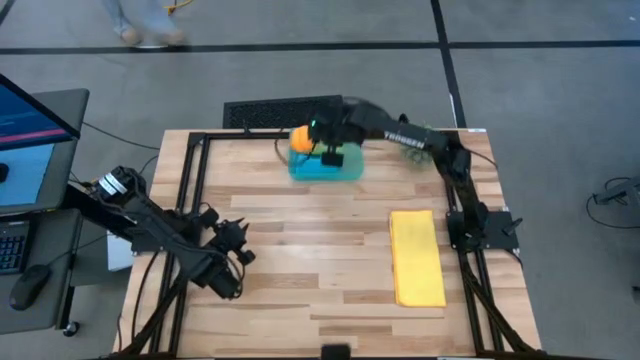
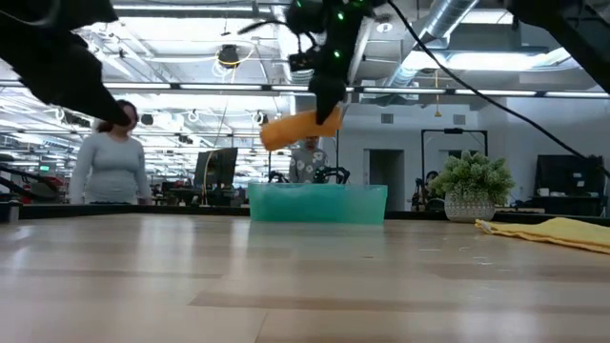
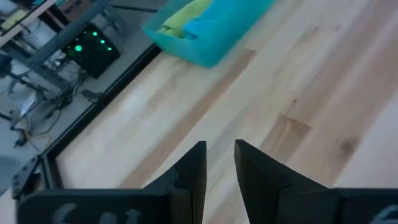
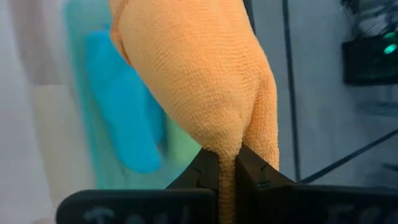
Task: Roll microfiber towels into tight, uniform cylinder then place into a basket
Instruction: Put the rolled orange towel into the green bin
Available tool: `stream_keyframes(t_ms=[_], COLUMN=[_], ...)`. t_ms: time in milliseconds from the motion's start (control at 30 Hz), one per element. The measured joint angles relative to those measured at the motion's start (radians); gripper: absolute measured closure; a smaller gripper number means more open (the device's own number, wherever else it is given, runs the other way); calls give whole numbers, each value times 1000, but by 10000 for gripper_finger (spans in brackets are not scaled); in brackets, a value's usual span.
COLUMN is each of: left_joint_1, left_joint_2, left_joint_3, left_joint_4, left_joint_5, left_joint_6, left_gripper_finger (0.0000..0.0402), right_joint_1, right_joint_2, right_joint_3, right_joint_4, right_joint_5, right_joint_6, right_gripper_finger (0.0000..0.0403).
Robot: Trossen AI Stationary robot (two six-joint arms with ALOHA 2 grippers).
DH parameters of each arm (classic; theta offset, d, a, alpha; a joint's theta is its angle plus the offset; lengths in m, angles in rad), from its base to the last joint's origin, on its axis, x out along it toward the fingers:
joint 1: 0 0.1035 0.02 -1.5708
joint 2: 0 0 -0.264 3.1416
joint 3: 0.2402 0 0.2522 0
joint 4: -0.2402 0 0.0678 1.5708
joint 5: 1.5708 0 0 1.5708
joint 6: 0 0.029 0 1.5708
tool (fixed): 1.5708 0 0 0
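Right end effector (image 1: 330, 152): pinched tight on the rolled orange towel (image 1: 299, 137), up in the air at the far side of the table (image 1: 300, 260).
Grip point: in the right wrist view the fingers close on a fold at one end of the orange towel, so the roll hangs out past them rather than sitting crosswise between them.
Orange towel, place: over the far left corner of the basket (image 1: 345, 172) in the high view; in the low view it hangs clear above the rim with open space between.
Orange towel, long axis: tilted in the low view, the free end lower and out to the left, the held end higher.
Basket: at the far edge of the table, long side running left to right; it lies straight below the roll.
Basket contents: a blue towel (image 4: 124, 112) and a green one (image 3: 180, 18) already lie inside, rolled.
Key relation: the drop is straight down; I judge the roll should level out along the basket's long side and land beside the two rolls.
Yellow towel (image 1: 417, 257): flat on the table's right side, long axis near to far, not yet rolled.
Nearer arm: the right, for both the basket and the yellow towel.
Left end effector (image 1: 235, 262): waits at the near left, fingers at a narrow gap, holding nothing.
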Motion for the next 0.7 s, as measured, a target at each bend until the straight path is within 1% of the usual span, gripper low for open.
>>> stream_keyframes(t_ms=[67, 167, 200, 367, 500, 600, 700], left_joint_1=[20, 41, 47, 57, 71, 86, 103], left_joint_2=[0, 0, 0, 0, 0, 0, 0], left_joint_3=[0, 0, 0, 0, 0, 0, 0], left_joint_4=[0, 0, 0, -20, -33, -36, -48], left_joint_5=[0, 3, 5, 6, 6, 6, 6], left_joint_6=[15, 35, 40, 33, 30, 30, 29], left_gripper_finger=[325, 325, 325, 325, 325, 325, 325], right_joint_1=[-55, -140, -165, -258, -284, -284, -301], right_joint_2=[1, 5, 11, 26, 41, 59, 76], right_joint_3=[0, 0, 0, 0, -1, 3, -2], right_joint_4=[0, -3, 0, 42, 57, 78, 65], right_joint_5=[-85, -280, -326, -448, -510, -529, -599], right_joint_6=[-13, -32, -33, -34, -61, -84, -104], right_gripper_finger=[373, 373, 373, 373, 373, 373, 373])
